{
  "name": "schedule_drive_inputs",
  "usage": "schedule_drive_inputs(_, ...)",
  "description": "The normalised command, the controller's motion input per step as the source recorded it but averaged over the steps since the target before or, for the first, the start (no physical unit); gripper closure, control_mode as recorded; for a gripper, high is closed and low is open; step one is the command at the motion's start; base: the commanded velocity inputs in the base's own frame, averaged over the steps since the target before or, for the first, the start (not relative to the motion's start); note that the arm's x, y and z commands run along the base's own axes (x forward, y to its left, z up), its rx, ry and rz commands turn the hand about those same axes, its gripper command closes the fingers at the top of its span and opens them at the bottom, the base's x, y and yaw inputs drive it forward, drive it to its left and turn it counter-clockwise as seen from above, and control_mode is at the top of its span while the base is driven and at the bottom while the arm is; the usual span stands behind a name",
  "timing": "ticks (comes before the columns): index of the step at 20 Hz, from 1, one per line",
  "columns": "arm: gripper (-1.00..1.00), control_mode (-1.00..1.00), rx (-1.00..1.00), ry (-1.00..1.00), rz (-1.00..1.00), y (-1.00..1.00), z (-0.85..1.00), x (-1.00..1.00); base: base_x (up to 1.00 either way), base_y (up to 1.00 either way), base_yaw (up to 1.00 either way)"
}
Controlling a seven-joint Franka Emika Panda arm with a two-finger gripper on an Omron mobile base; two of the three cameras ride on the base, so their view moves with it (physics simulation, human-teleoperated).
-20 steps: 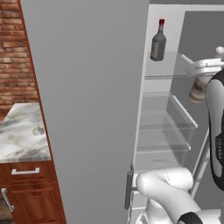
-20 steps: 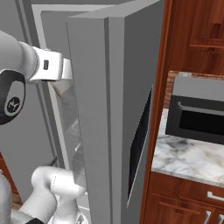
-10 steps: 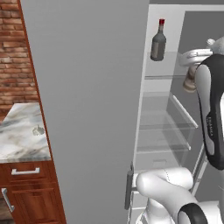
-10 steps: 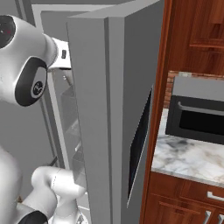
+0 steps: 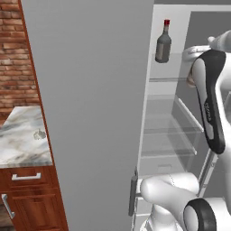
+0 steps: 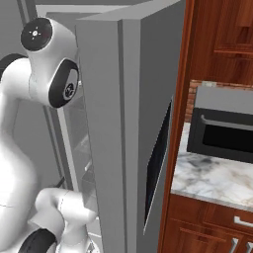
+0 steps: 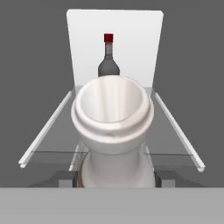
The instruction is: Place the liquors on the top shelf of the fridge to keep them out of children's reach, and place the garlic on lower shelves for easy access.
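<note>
Hand view looks straight down the neck of the cream bottle (image 7: 113, 131), with the claw (image 7: 117, 178) clamped on it low at either side, just above the front edge of the top shelf (image 7: 175, 127). Behind it, the dark bottle (image 7: 108, 59) with the red cap stands upright near the back edge of that shelf. Left base view shows the open fridge (image 5: 162, 149), its wide grey door (image 5: 90, 113) and the lower shelves (image 5: 169, 144); I can see the garlic on the marble counter at the left.

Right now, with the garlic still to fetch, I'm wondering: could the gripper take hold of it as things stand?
Probably not. The gripper is shut on the pale cream bottle inside the fridge, while the garlic lies on the counter beyond the open door.
</note>
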Motion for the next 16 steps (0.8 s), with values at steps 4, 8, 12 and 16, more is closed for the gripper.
schedule_drive_inputs(4, 1.0, -1.0, 0.01, 0.0, -0.04, -0.23, 0.0, 0.57, 0.0, 0.0, 0.0)
schedule_drive_inputs(8, 1.0, -1.0, 0.01, 0.0, -0.06, -0.08, 0.0, 0.59, 0.0, 0.0, 0.0)
schedule_drive_inputs(12, 1.0, -1.0, 0.02, 0.0, -0.05, -0.01, 0.0, 0.56, 0.0, 0.0, 0.0)
schedule_drive_inputs(16, 1.0, -1.0, 0.04, 0.0, -0.04, -0.07, 0.0, 0.54, 0.0, 0.0, 0.0)
